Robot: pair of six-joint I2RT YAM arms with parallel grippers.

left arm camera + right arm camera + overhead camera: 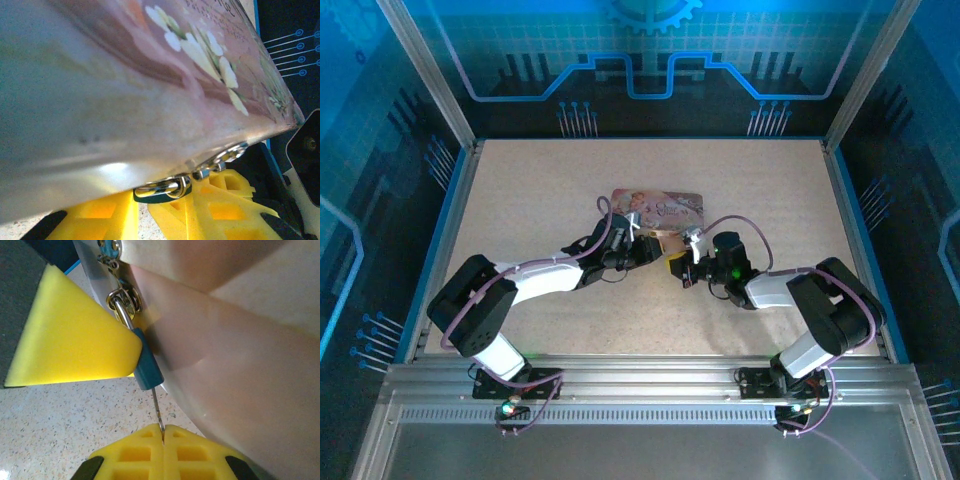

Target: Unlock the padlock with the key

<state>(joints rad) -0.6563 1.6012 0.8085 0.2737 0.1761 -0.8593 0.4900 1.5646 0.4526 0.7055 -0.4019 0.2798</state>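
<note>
- I am working with my right gripper [162, 430]. Its two yellow pads are pressing flat together on the key [156, 407], hiding the head, so that just the thin blade is showing above them.
- The key is standing in line with the padlock [146, 365], with its tip going into the underside of the blue body. I cannot tell how deep it is seated.
- The padlock is hanging by its shackle [121, 314] from the brassy hasp [129, 297] at the edge of the pink tin [660, 205]. The tin is lying mid-table [520, 180], between my two arms.
- My left gripper [638, 250] is sitting at the same edge of the tin. One of its yellow fingers [75, 335] is touching the side of the padlock body. From the left wrist, the pair are standing a little apart with the shackle between them. I cannot tell whether they are clamping the lock or merely flanking it.
- Handling, as I am judging it: the key is stiff but thin and tiny, so it is likely to bend or slip round in the pads if I am twisting off-axis. It is best held on the flat head and turned about the blade's own line.
- The padlock is looking light, hard and smooth, and free to swing on the hasp. It is wanting a brace across the flat sides of the body, clear of keyway and shackle, or it is going to turn with the key.
- The tin is looking like thin, glossy sheet metal, so it is probably going to slide if pushed.
</note>
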